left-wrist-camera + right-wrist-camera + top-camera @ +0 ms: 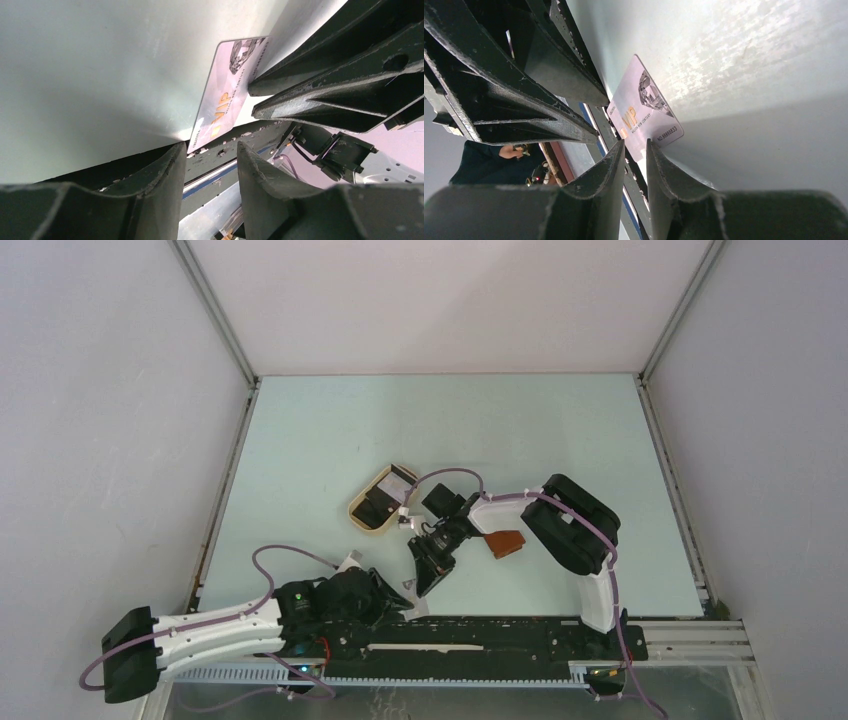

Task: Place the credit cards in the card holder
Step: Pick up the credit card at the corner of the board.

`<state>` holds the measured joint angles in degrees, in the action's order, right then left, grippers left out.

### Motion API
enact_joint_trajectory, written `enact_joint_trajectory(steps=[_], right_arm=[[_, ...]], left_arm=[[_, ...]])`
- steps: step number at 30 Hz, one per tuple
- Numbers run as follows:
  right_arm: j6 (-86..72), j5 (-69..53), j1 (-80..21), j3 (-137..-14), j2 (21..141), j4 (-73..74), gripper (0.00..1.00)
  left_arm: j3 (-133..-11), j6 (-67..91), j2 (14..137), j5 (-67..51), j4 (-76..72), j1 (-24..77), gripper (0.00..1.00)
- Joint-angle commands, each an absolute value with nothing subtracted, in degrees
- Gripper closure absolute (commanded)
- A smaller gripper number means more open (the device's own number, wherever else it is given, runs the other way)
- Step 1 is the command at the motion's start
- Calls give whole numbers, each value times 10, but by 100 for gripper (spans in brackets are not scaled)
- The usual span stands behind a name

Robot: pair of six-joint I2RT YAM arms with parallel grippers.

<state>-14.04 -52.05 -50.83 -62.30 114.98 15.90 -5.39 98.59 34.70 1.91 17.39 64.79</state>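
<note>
A whitish VIP credit card (225, 95) lies flat at the table's near edge, one end hanging over it; it also shows in the right wrist view (644, 112). My left gripper (207, 150) is open and empty, its tips just short of the card's overhanging corner. My right gripper (635, 146) is open by a narrow gap, its tips at the card's near end, not closed on it. The two grippers meet from opposite sides (415, 598). The reddish-brown card holder (506, 544) lies on the table beside the right arm. More cards (380, 506) lie in the tan tray.
The oval tan tray (359, 514) sits left of centre on the pale green table (560, 440). A black rail (480, 635) runs along the near edge, below the card. Grey walls enclose the table on three sides.
</note>
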Motion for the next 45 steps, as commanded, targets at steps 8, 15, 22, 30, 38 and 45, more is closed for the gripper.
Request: enact_joint_trajectory(steps=[8,15,22,30,38,45], right_arm=[[-140,-512,-520,-627,1154,177,69],[-136,-525,-510,-627,1152,178,69],[-130,-531,-505,-627,1148,180,69],[-118,-518,-508,-627,1138,189,68],[-128,-522,-510,-620,1146,182,68],[-126,-523,-504,-620,1159,185,68]], left_arm=[[-71,1033,339,94,182,677,53],[-63,1050,318,120,156,685,54],[-72,1039,340,100,183,688,54],[-85,1026,377,84,199,692,52],[-83,1065,390,95,190,718,50],[-74,1114,403,120,169,759,48]])
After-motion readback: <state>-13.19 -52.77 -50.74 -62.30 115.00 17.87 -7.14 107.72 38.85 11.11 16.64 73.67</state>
